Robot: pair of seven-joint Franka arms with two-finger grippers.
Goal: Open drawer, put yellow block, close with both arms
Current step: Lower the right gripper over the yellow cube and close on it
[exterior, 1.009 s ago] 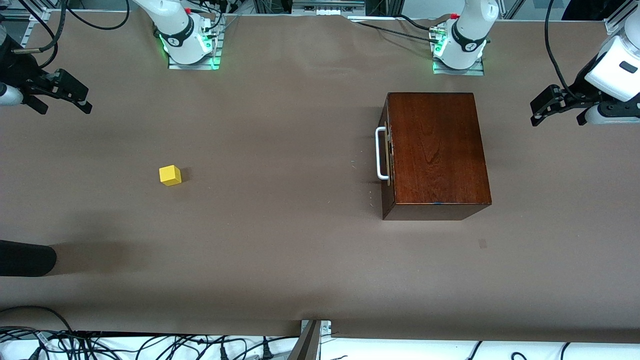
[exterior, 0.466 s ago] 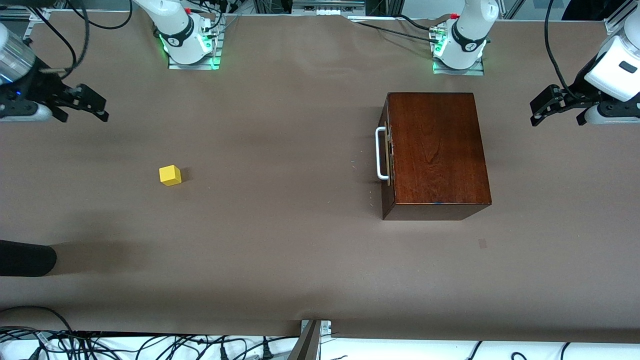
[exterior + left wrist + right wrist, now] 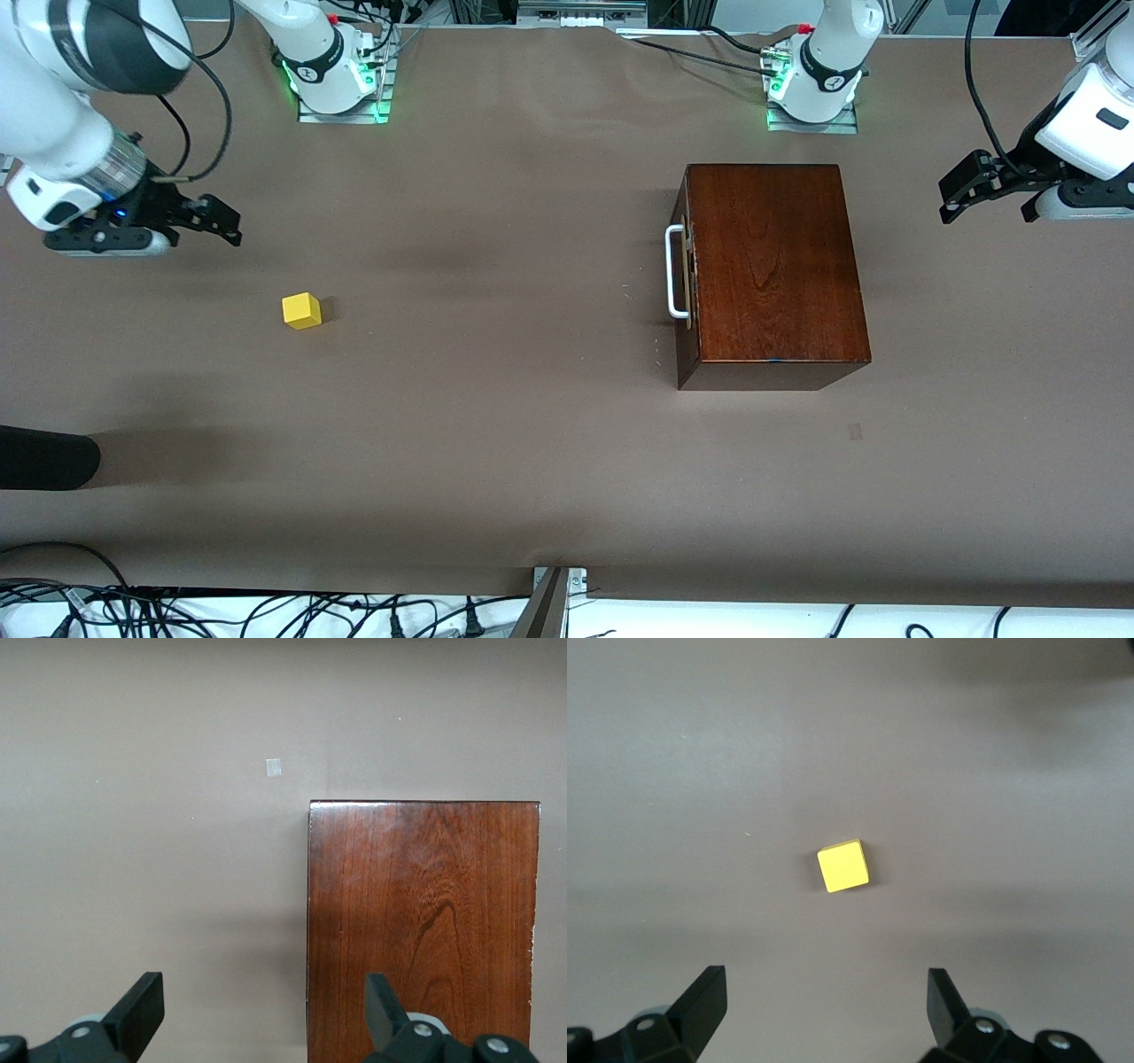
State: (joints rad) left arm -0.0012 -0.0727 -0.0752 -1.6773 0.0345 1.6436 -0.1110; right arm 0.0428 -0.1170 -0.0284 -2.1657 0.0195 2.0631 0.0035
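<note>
A brown table (image 3: 496,425) carries a yellow block (image 3: 301,311) toward the right arm's end and a dark wooden box (image 3: 771,275) toward the left arm's end, well apart.

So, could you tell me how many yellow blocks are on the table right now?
1. The yellow block sits on the brown table toward the right arm's end, apart from the wooden box. The box's drawer is shut, so anything inside would be hidden.
</note>
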